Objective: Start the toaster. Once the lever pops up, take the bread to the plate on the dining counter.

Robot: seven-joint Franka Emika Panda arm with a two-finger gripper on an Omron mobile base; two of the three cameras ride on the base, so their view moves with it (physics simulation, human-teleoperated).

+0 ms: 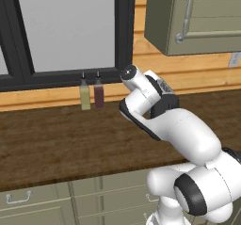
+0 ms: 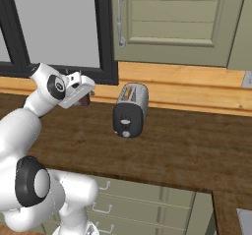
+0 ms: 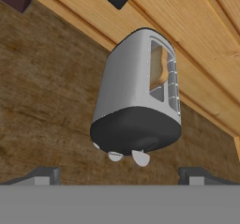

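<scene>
Hovering above the worktop (image 2: 187,145), the end effector (image 3: 119,176) has its fingertips (image 3: 44,175) spread wide and empty, aimed at the toaster's dark end panel. The toaster (image 2: 130,109) stands on the wood-grain worktop near the back wall, well apart from the fingers. The bread (image 3: 159,68) sits in one top slot, tan with a lighter face. No readable writing or brand on the toaster. Two bottles (image 1: 92,93), one olive and one dark red, stand by the window (image 1: 66,26); labels illegible.
</scene>
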